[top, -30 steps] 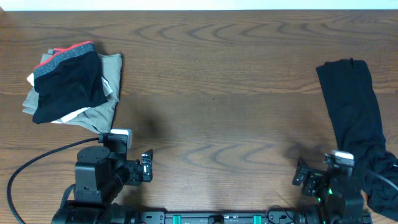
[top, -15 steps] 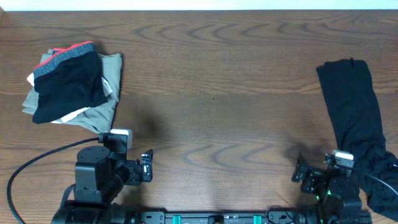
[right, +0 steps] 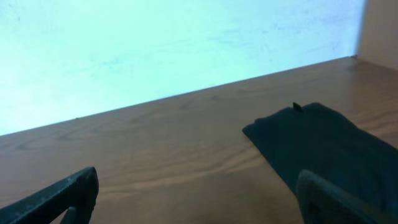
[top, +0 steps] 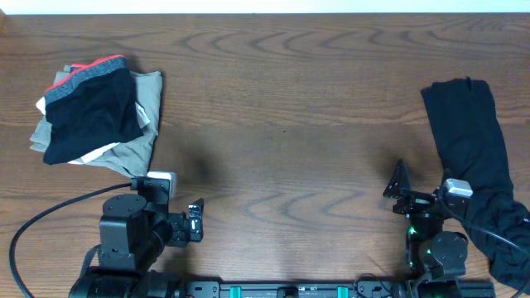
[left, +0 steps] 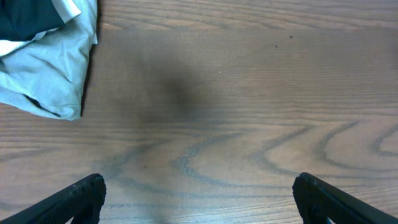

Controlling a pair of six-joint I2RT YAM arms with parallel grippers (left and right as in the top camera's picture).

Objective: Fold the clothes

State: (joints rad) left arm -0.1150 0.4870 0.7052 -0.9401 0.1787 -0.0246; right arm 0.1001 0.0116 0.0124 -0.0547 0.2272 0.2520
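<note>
A long black garment (top: 469,153) lies unfolded at the table's right and runs toward the front right corner. It also shows in the right wrist view as dark cloth (right: 323,146) ahead and to the right. At the far left sits a folded stack (top: 95,112): a black piece with a grey and coral-red waistband (top: 91,70) on top of light grey cloth (top: 141,136). My left gripper (top: 195,222) (left: 199,199) is open over bare wood, below and to the right of the stack. My right gripper (top: 397,186) (right: 199,199) is open, tilted up, just left of the long black garment.
A wooden table (top: 281,124) fills the views. A pale wall (right: 155,50) rises behind its far edge. The light grey cloth's corner (left: 53,74) shows at the top left of the left wrist view. A black cable (top: 33,228) loops by the left arm's base.
The right arm has raised and tilted its wrist, and its gripper has shifted away from the front edge toward the middle. The left arm and both garments have not moved.
</note>
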